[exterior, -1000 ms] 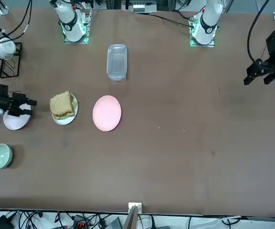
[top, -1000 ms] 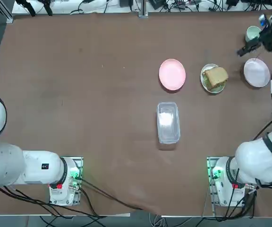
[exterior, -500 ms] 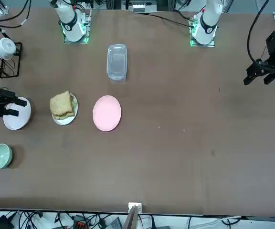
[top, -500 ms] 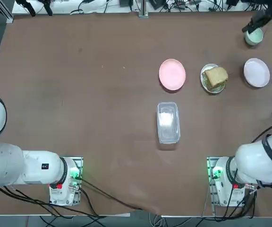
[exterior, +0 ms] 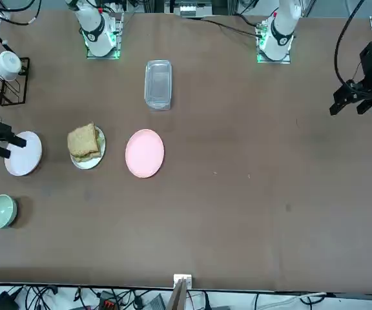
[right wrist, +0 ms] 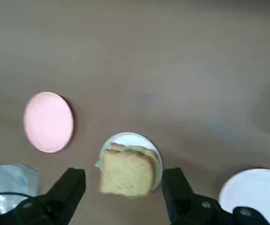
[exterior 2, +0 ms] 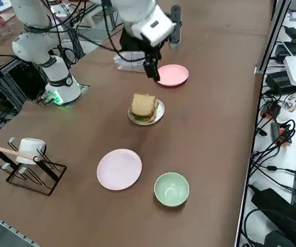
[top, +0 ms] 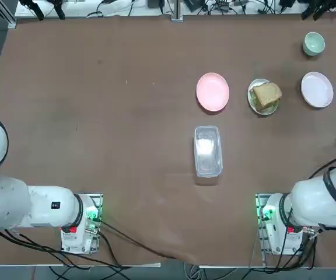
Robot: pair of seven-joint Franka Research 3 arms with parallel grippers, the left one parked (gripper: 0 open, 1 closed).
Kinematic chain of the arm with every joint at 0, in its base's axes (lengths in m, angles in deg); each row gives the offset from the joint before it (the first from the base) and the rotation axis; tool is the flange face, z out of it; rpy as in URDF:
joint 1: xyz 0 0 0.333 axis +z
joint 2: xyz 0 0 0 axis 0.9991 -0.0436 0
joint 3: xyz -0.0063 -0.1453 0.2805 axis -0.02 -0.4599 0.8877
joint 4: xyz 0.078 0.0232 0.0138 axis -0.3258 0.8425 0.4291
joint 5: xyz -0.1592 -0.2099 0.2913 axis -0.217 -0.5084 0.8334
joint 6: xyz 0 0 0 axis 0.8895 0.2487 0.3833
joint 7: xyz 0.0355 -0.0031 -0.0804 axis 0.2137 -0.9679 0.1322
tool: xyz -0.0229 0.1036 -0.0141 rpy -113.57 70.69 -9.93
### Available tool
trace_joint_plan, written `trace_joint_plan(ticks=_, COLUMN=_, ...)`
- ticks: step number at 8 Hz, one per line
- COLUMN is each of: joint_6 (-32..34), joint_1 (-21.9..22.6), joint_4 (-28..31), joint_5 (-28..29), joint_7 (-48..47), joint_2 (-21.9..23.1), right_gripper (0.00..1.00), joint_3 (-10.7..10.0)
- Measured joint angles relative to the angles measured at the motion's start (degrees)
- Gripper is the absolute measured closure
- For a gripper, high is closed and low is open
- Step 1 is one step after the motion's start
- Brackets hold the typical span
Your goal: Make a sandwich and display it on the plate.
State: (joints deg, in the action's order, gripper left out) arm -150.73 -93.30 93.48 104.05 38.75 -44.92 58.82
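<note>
The sandwich [top: 265, 95] of two toast slices with green leaves between them lies on the small white plate [top: 254, 105], to the right of the pink plate. It also shows as the sandwich [exterior 2: 143, 106] on the plate [exterior 2: 157, 117]. My right gripper [exterior 2: 163, 47] hangs high above the table, open, with nothing between its fingers. In the wrist view the sandwich [right wrist: 128, 173] and the plate's rim [right wrist: 130, 137] sit far below, between the two spread fingers [right wrist: 71, 187] of the gripper [right wrist: 123, 177].
A pink plate [top: 213, 91] lies left of the sandwich and a bare white plate [top: 317, 90] right of it. A pale-green bowl [top: 314, 43] stands behind that plate. A clear lidded box [top: 207, 150] lies nearer the arms. A wire rack with a white mug [exterior 2: 30, 154] stands at the table's right edge.
My right gripper has risen and drawn away from above the bare white plate and bowl, still open. The sandwich and the dishes have not moved.
</note>
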Motion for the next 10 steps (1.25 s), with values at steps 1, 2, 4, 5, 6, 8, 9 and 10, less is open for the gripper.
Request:
trace_joint_plan(ticks=1, joint_6=0.0, joint_1=2.2, joint_4=-1.9, joint_5=-3.4, joint_7=-2.1, joint_2=0.1, right_gripper=0.00, joint_3=0.1)
trace_joint_plan(ticks=2, joint_6=0.0, joint_1=4.0, joint_4=-3.5, joint_5=-5.9, joint_7=-5.2, joint_2=0.6, right_gripper=0.00, joint_3=0.3)
trace_joint_plan(ticks=4, joint_6=0.7, joint_1=5.1, joint_4=-4.4, joint_5=-11.1, joint_7=-13.1, joint_2=3.6, right_gripper=0.00, joint_3=3.5)
trace_joint_plan(ticks=5, joint_6=1.8, joint_1=5.2, joint_4=-4.0, joint_5=-13.4, joint_7=-17.1, joint_2=5.6, right_gripper=0.00, joint_3=5.6)
trace_joint_plan(ticks=6, joint_6=2.7, joint_1=5.3, joint_4=-2.6, joint_5=-14.9, joint_7=-20.5, joint_2=7.8, right_gripper=0.00, joint_3=7.2)
trace_joint_plan(ticks=8, joint_6=3.3, joint_1=5.9, joint_4=2.3, joint_5=-17.6, joint_7=-26.1, joint_2=12.6, right_gripper=0.00, joint_3=8.8)
trace_joint_plan(ticks=9, joint_6=3.3, joint_1=6.8, joint_4=4.8, joint_5=-18.8, joint_7=-29.5, joint_2=14.5, right_gripper=0.00, joint_3=9.1)
trace_joint_plan(ticks=10, joint_6=3.3, joint_1=7.6, joint_4=6.8, joint_5=-19.2, joint_7=-31.9, joint_2=16.1, right_gripper=0.00, joint_3=9.2)
